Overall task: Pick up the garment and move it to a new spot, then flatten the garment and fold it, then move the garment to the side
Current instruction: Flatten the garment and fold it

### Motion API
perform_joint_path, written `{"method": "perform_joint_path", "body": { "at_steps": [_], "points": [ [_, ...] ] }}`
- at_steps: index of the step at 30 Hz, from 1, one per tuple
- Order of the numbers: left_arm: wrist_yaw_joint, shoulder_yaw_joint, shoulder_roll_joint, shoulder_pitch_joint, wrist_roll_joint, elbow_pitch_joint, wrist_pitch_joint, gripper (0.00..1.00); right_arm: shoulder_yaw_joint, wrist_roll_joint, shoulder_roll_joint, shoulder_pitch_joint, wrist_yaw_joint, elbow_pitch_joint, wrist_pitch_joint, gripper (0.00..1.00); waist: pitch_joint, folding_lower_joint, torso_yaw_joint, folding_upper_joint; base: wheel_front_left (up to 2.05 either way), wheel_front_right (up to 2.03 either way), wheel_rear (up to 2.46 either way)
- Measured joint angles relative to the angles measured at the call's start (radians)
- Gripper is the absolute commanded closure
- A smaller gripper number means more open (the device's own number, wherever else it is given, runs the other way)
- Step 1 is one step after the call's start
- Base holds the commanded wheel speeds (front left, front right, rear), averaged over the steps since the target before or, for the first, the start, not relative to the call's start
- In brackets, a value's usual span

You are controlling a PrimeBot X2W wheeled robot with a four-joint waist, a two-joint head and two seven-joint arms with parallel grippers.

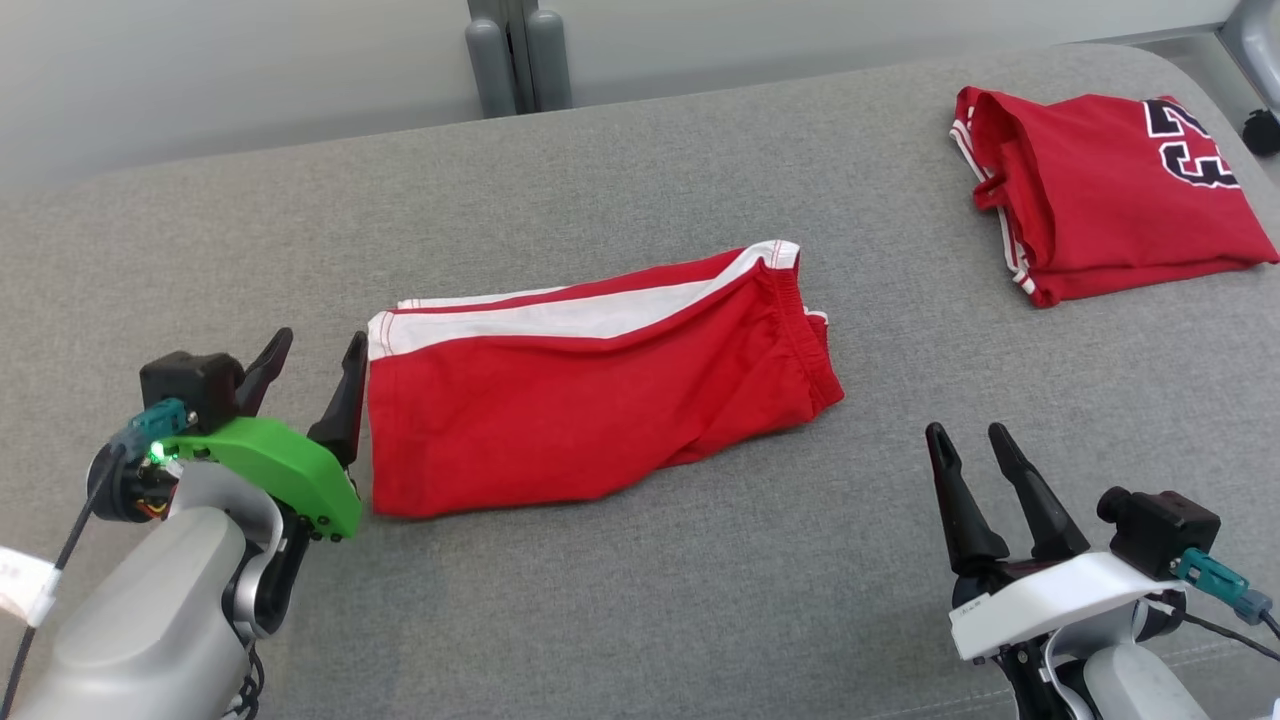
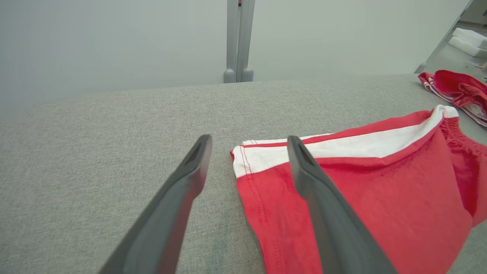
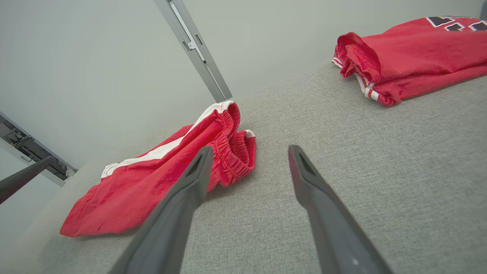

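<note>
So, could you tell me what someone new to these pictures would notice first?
Probably the red shorts with a white side stripe, folded flat in the middle of the grey padded surface. Next, a folded red jersey with dark numerals lies at the far right. The left hand sits open at the shorts' left hem, and the right hand hovers open near the front right, holding nothing.

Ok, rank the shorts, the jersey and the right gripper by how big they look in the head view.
1. Shorts, the widest patch of red.
2. Jersey, smaller, but it lies farther from the camera and folded, so its true size is unsure.
3. Right gripper, smallest, though nearest.
</note>
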State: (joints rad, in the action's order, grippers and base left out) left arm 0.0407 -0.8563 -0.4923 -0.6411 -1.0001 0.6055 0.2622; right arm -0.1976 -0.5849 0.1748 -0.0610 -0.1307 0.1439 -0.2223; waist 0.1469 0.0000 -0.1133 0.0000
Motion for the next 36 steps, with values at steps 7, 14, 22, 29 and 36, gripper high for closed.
{"method": "perform_joint_path", "body": {
  "at_steps": [7, 14, 22, 29, 36],
  "points": [
    [0.021, 0.307, 0.068, 0.167, 0.226, -0.132, 0.000, 0.00, 0.018, 0.029, -0.004, -0.004, 0.000, 0.002, -0.008, 0.00, -0.028, 0.0000, 0.025, 0.0000, 0.00, 0.00, 0.00],
    [0.010, 0.554, 0.163, 0.341, 0.451, -0.255, 0.000, 0.00, 0.037, 0.065, -0.011, 0.009, 0.000, 0.011, -0.017, 0.00, -0.064, 0.0000, 0.051, 0.0000, 0.00, 0.00, 0.00],
    [-0.023, 0.693, 0.252, 0.515, 0.624, -0.348, 0.000, 0.00, 0.057, 0.120, -0.020, 0.037, 0.000, 0.003, -0.030, 0.00, -0.109, 0.0000, 0.077, 0.0000, 0.00, 0.00, 0.00],
    [-0.034, 0.773, 0.297, 0.625, 0.713, -0.412, 0.000, 0.00, 0.074, 0.169, -0.030, 0.068, 0.000, -0.013, -0.035, 0.00, -0.141, 0.0000, 0.097, 0.0000, 0.00, 0.00, 0.00],
    [-0.065, 0.831, 0.327, 0.678, 0.758, -0.463, 0.000, 0.00, 0.083, 0.230, -0.034, 0.092, 0.000, -0.028, -0.036, 0.00, -0.161, 0.0000, 0.119, 0.0000, 0.00, 0.00, 0.00]
  ]
}}
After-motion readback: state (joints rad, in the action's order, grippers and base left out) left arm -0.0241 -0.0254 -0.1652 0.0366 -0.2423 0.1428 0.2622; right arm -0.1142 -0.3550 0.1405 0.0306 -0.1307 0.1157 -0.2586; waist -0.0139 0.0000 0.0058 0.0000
